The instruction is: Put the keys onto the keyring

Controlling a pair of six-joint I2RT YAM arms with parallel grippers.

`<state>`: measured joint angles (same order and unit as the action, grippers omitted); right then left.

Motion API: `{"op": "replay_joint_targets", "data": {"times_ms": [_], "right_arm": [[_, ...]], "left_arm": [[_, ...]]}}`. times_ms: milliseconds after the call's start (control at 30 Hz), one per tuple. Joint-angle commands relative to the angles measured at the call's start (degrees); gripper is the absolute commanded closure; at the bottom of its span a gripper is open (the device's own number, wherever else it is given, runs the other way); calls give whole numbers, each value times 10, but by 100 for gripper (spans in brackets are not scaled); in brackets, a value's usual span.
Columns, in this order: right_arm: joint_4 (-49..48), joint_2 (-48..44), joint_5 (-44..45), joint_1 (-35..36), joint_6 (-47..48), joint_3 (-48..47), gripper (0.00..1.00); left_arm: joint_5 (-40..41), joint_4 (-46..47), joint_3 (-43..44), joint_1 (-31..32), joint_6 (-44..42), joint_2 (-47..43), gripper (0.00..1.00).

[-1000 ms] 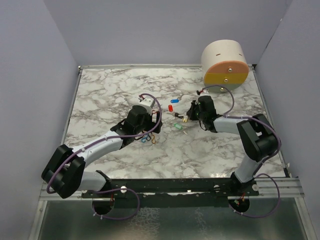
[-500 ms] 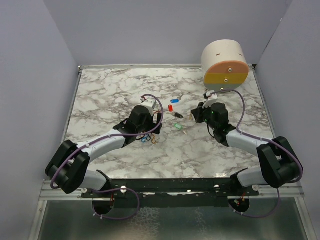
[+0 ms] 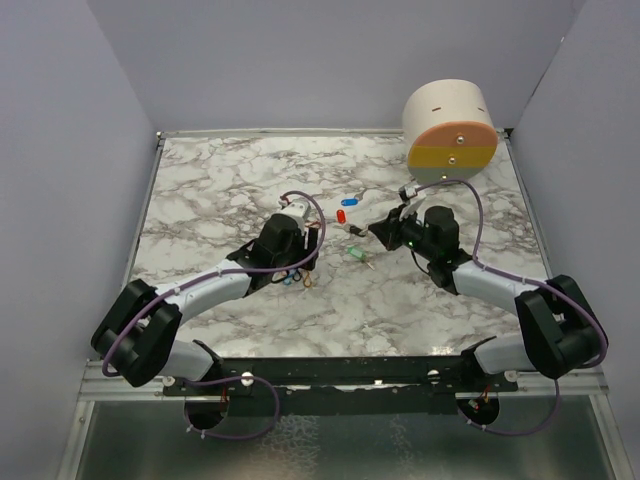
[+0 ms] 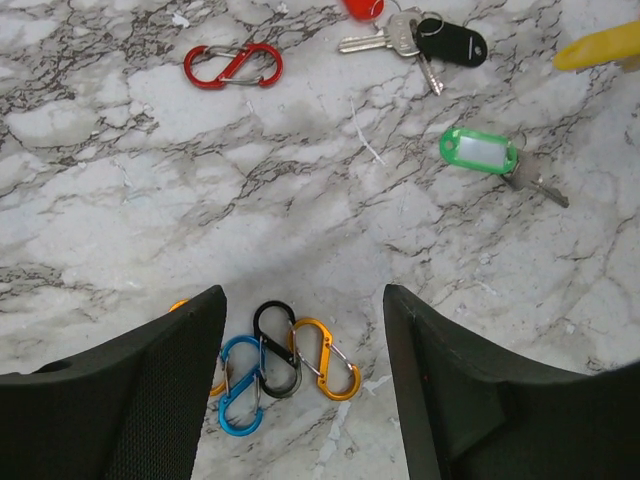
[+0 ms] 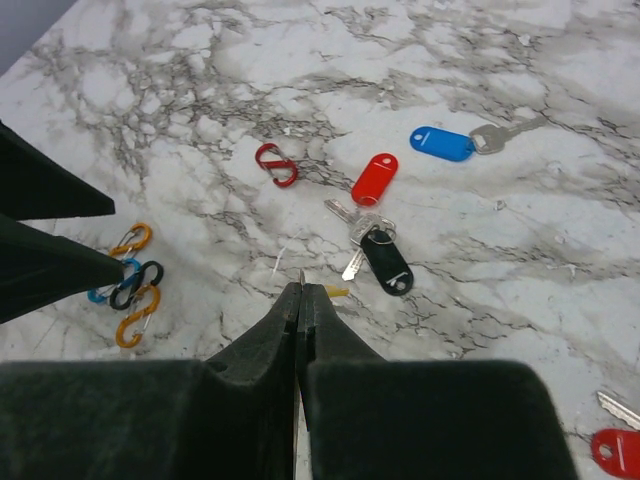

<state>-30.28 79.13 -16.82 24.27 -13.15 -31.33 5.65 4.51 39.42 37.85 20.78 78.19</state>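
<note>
My right gripper [image 5: 301, 288] is shut on the yellow key [image 5: 336, 292]; its thin metal shaft pokes out between the tips, above the table. In the left wrist view the yellow head [image 4: 600, 45] shows at the top right. My left gripper [image 4: 303, 292] is open, just above the keyring [image 4: 285, 365], a linked bunch of blue, black and orange loops that also shows in the top view [image 3: 297, 278]. On the marble lie a green key [image 4: 480, 150], a red key [image 5: 374, 178], a blue key [image 5: 442, 143] and a black-tagged key bunch [image 5: 385, 262].
A loose red loop [image 4: 232, 65] lies apart from the bunch. Another red tag [image 5: 615, 447] lies at the right wrist view's lower right edge. A large cream and orange cylinder [image 3: 450, 130] stands at the back right. Grey walls close in the table.
The right arm has swung its elbow out and down to the right, carrying the yellow key off the table. The left gripper has stayed over the keyring.
</note>
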Motion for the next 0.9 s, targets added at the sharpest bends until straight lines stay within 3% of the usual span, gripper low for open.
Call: {"op": "replay_joint_targets", "data": {"times_ms": [0, 200, 400, 867], "right_arm": [[-14, -18, -59, 3, 8, -9, 99], [-5, -25, -63, 7, 6, -13, 99], [-7, -36, -65, 9, 3, -9, 99], [-10, -37, -62, 10, 1, -9, 99]], "left_arm": [[23, -12, -22, -2, 31, -9, 37], [89, -33, -46, -1, 64, -30, 39], [147, -48, -52, -1, 82, -29, 33], [178, -21, -47, -2, 92, 21, 34]]}}
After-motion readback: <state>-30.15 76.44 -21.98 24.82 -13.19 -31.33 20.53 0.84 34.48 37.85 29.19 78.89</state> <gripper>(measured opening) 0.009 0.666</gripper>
